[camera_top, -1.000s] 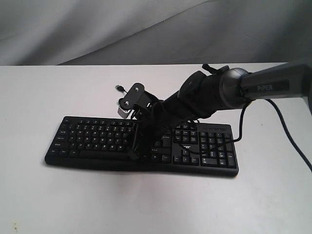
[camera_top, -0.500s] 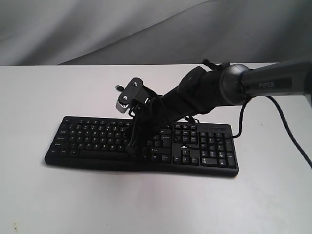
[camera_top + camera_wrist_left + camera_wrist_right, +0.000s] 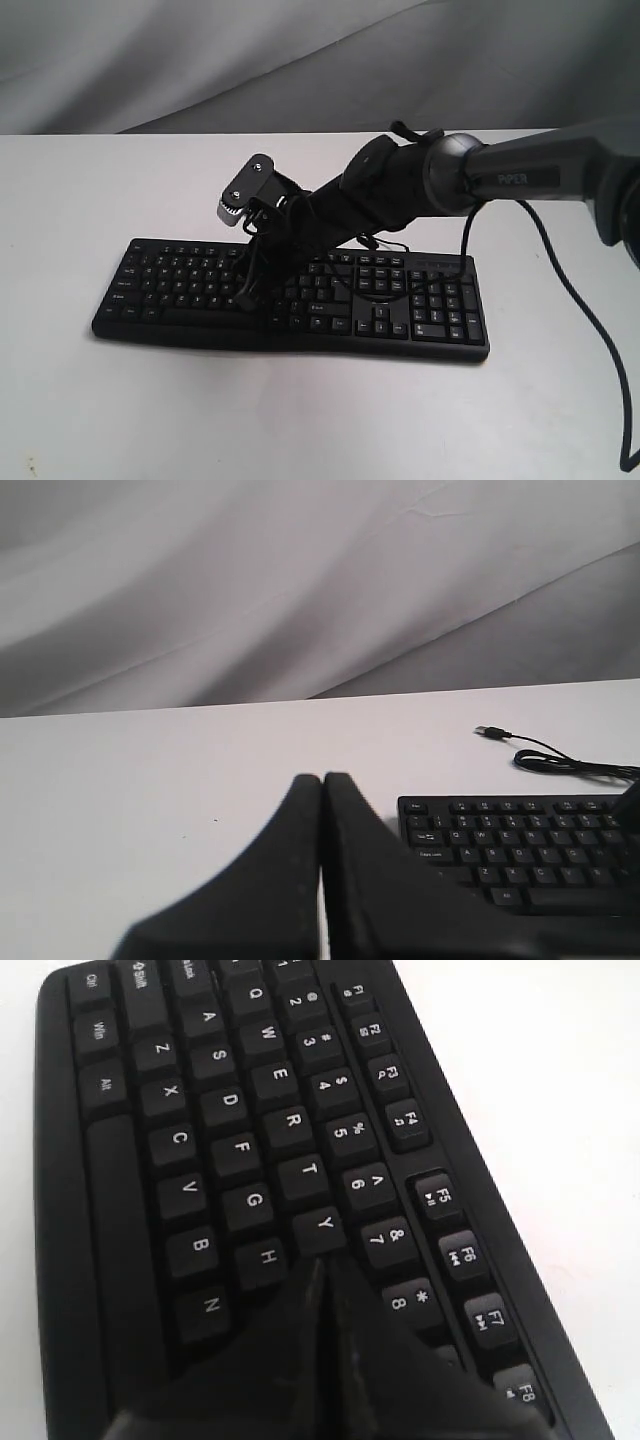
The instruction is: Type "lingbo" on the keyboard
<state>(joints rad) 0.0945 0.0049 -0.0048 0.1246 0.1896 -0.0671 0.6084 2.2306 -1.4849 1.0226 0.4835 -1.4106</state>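
White table [image 3: 90, 400], wide black keyboard [image 3: 170, 285], white key legends [image 3: 292, 1120], right tool [image 3: 318, 1268] pinched

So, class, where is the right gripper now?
Exterior view: the right gripper is left of centre over the wide black plastic keyboard, tip beside the Y key.

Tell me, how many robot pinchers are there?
2. The right gripper, shut, points down at the keyboard by the Y key. The left gripper, shut too, is over the white table, off the keyboard; the exterior view does not show it.
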